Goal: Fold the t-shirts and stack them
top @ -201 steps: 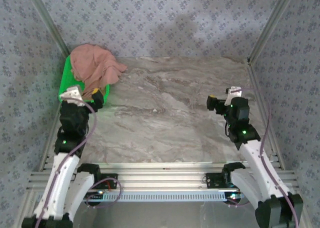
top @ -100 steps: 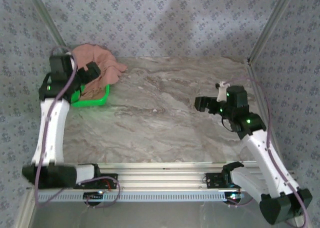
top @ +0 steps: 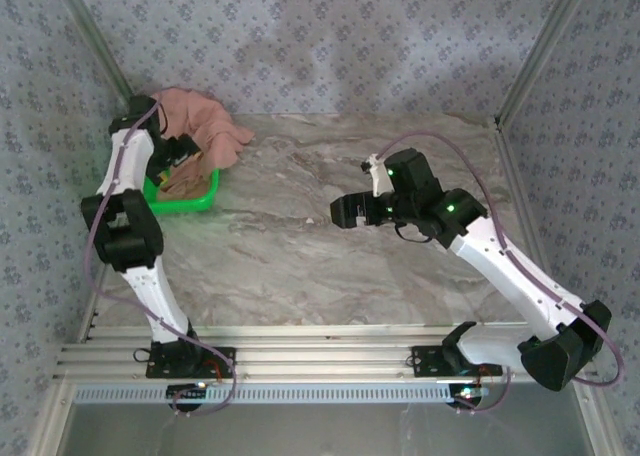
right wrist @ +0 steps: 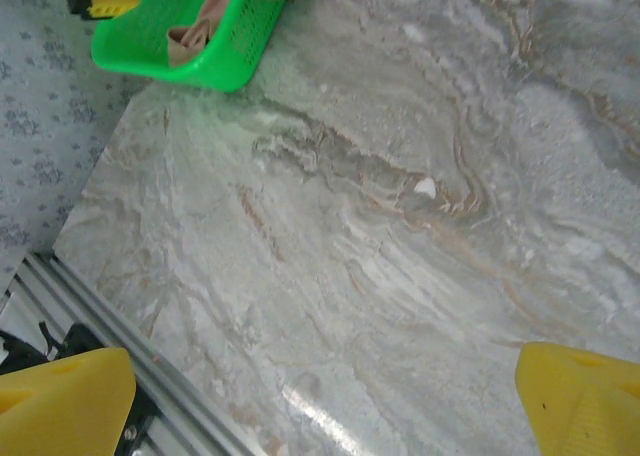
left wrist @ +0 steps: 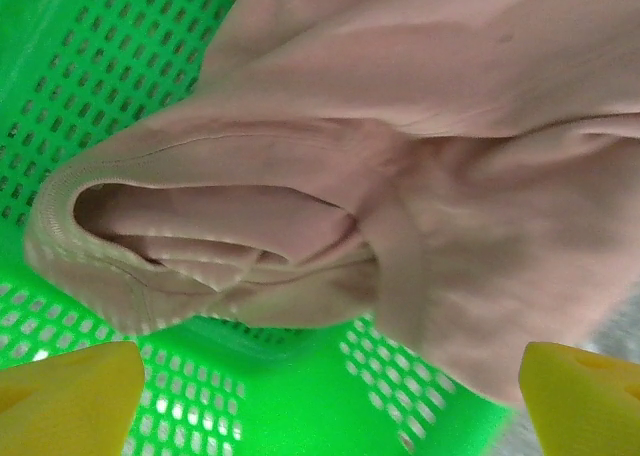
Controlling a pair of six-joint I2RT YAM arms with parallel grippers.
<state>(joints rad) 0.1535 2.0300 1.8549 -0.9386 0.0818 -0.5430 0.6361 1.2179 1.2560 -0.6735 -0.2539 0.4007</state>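
The salmon-pink t-shirt (top: 198, 124) lies crumpled in the green basket (top: 186, 200) at the table's far left and spills over its right rim. In the left wrist view the t-shirt (left wrist: 450, 176) is very close, its ribbed collar (left wrist: 190, 231) gaping toward me. My left gripper (top: 176, 162) hangs just over the shirt inside the basket; it (left wrist: 325, 411) is open, with its yellow fingertips (left wrist: 65, 396) wide apart and holding no cloth. My right gripper (top: 346, 213) hovers open over the middle of the marble table; between its (right wrist: 320, 406) fingertips (right wrist: 580, 396) there is only bare marble.
The basket (right wrist: 205, 51) shows at the top left of the right wrist view, with a bit of cloth poking out. The marble table (top: 330, 256) stretches between the arms. An aluminium rail (top: 320, 338) runs along the near edge. Patterned walls enclose the back and sides.
The left arm came down from above and reached into the basket over the shirt. The right arm extended leftward from the right side toward the table's middle.
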